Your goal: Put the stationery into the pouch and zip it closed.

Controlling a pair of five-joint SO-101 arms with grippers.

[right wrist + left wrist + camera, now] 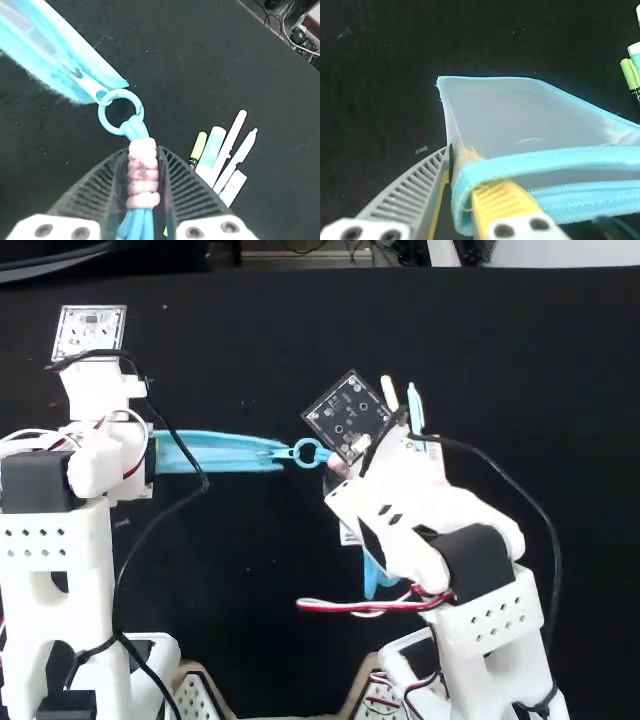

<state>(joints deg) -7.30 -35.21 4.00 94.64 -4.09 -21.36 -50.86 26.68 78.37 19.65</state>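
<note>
Our right gripper (143, 162) clamped on pink-wrapped cord (143, 182) of zipper ring (119, 112); our left gripper (462, 172) pinched pouch (520, 120) end: translucent mesh, light-blue trim. Loose pens (225, 150) lay beside, on desk (200, 60).

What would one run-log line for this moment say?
left gripper: shut on pouch end | right gripper: shut on zipper pull | stationery: on table, outside pouch

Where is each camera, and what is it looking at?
High view: above the table, looking down on both arms, the pouch and pens.
Left wrist view: on the left arm, looking along the left gripper clamping the pouch's end.
Right wrist view: on the right arm, looking along the right gripper pinching the zipper cord.
All three share pouch and pens.
</note>
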